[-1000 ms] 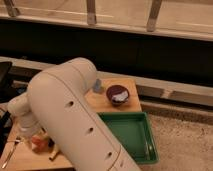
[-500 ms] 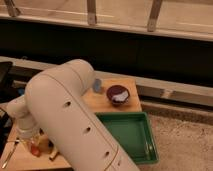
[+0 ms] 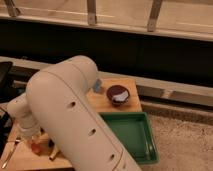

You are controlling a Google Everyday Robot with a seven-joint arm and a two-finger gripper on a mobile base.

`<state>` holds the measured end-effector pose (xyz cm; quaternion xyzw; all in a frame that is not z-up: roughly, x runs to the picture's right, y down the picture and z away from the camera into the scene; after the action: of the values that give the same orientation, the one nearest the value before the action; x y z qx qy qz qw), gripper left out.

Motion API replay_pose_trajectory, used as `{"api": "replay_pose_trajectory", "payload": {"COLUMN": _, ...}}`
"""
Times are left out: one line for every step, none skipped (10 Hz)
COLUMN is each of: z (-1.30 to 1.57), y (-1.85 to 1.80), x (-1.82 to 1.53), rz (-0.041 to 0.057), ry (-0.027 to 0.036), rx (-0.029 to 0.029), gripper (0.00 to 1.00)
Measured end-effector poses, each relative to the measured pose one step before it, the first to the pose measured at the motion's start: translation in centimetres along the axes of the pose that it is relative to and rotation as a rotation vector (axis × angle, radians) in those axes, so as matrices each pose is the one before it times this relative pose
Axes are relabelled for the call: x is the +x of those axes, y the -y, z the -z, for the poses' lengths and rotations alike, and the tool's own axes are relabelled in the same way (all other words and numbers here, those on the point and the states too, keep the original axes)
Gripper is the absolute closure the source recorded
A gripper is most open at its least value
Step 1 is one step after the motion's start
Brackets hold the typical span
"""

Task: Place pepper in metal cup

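Observation:
My gripper (image 3: 35, 143) hangs low over the front left of the wooden table (image 3: 107, 102), at the end of the big white arm that fills the middle of the view. It is down on the pepper (image 3: 36, 148), a small red-orange shape right at its tip, and it reads as shut on it. The metal cup is hidden; the arm covers much of the table's left side.
A dark red bowl (image 3: 118, 95) stands at the table's back right, with a grey-blue cup (image 3: 97, 85) just left of it behind the arm. A green tray (image 3: 131, 136) lies to the right. A yellowish piece (image 3: 54, 153) and a thin grey utensil (image 3: 10, 155) lie near the gripper.
The gripper has closed on the red-orange pepper. The arm has barely moved.

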<state>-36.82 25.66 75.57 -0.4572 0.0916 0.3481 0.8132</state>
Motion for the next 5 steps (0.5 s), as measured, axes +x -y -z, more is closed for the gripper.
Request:
{"api": "replay_pose_trajectory", "payload": {"z": 2.204, "y": 0.756, "x": -0.172, "rz": -0.02346, "ry": 0.06623, "rx": 0.01569, "gripper": 1.0}}
{"api": "replay_pose_trajectory", "payload": {"z": 2.573, "y": 0.35, "x": -0.535, "rz": -0.01477, "ry": 0.07562, "rx": 0.01256, "gripper": 1.0}}
{"api": "replay_pose_trajectory", "payload": {"z": 2.336, "y": 0.517, "x": -0.78, "rz": -0.0128, "ry": 0.07296, "rx": 0.01388, "gripper": 1.0}}
{"api": "replay_pose_trajectory", "payload": {"z": 2.18, "y": 1.272, "x": -1.135, "rz": -0.01356, "ry": 0.07527, "rx": 0.02116, "gripper": 1.0}}
{"api": "replay_pose_trajectory", "payload": {"z": 1.552, "y": 1.383, "x": -1.221, "rz": -0.00592, "ry": 0.05118, "rx": 0.02542, "gripper": 1.0}}
